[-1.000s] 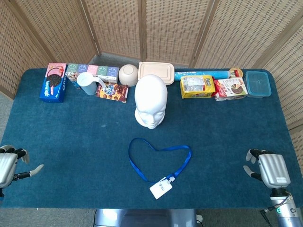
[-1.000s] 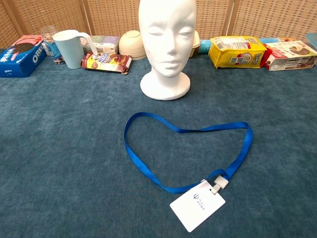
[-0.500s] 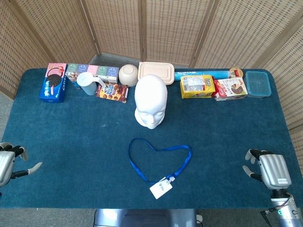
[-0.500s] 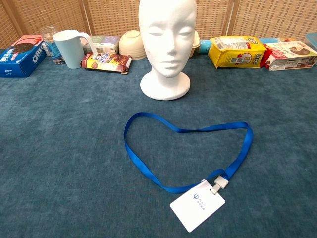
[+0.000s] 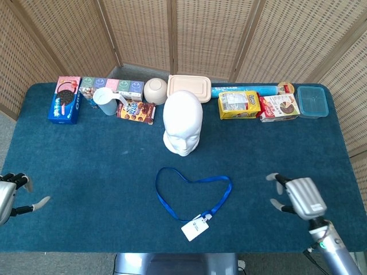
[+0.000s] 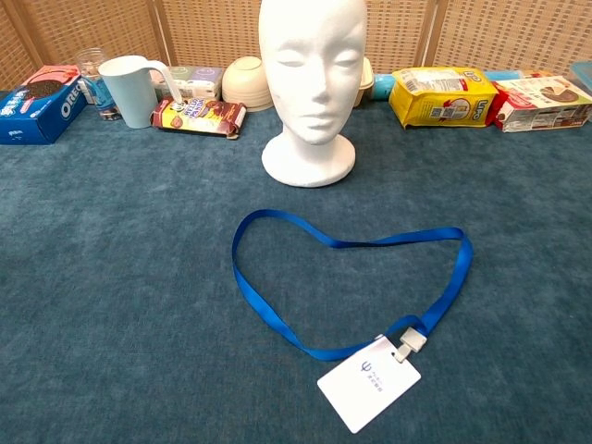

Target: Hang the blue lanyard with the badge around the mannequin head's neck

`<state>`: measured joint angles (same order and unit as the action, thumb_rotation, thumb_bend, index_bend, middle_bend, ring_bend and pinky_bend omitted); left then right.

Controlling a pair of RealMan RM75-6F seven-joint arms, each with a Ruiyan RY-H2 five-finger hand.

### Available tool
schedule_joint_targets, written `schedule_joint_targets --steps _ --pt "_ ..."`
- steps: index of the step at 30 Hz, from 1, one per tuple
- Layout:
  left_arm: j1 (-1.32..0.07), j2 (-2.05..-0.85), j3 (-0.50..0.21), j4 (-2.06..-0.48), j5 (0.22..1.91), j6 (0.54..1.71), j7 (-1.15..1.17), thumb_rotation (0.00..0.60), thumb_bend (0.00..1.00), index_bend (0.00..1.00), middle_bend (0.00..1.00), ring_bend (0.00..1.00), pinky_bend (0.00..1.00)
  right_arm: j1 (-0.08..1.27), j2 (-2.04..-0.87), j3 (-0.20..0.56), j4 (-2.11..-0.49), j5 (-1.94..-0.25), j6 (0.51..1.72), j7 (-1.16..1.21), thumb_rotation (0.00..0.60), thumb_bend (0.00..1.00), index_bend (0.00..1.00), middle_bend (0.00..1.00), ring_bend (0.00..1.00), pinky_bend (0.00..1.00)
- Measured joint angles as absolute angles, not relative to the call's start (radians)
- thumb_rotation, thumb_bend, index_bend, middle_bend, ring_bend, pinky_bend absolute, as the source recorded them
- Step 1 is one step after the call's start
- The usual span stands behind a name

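Blue ribbon lanyard point(image 5: 193, 191) with white badge point(image 6: 368, 383) lies untouched on the table before the white foam mannequin head point(image 5: 182, 121); both empty hands, left point(image 5: 10, 196) and right point(image 5: 299, 197), hover open-fingered, nothing hung yet.

A folding woven-rattan screen point(image 5: 189, 34) with wooden frames stands at twelve o'clock behind the dark teal carpeted table point(image 5: 103, 189); lighting is even.

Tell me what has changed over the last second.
The right hand moved inward over the table toward the lanyard, holding nothing. The left hand slid slightly further off the left edge. Lanyard, badge and mannequin head stayed put.
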<state>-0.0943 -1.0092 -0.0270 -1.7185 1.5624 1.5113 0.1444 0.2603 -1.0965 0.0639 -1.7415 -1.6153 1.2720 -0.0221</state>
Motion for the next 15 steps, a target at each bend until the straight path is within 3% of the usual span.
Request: schedule_joint_targets --steps 3,8,15 --pt "-0.098 -1.007 -0.029 -1.722 1.564 1.507 0.148 0.261 0.14 0.61 0.56 0.56 0.61 0.311 -1.109 0.071 -1.737 -1.630 1.222 -0.026 0.599 0.27 0.29 0.80 0.97 0.97" --pt "-0.106 -1.003 -0.031 -1.727 1.561 1.495 0.152 0.263 0.14 0.61 0.56 0.58 0.63 0.391 -1.137 0.086 -1.723 -1.630 1.126 -0.025 0.600 0.27 0.31 0.97 1.00 1.00" --pt "-0.113 -0.997 -0.033 -1.728 1.555 1.484 0.155 0.267 0.14 0.61 0.56 0.59 0.66 0.495 -1.189 0.103 -1.680 -1.619 1.011 -0.018 0.598 0.28 0.42 1.00 1.00 1.00"
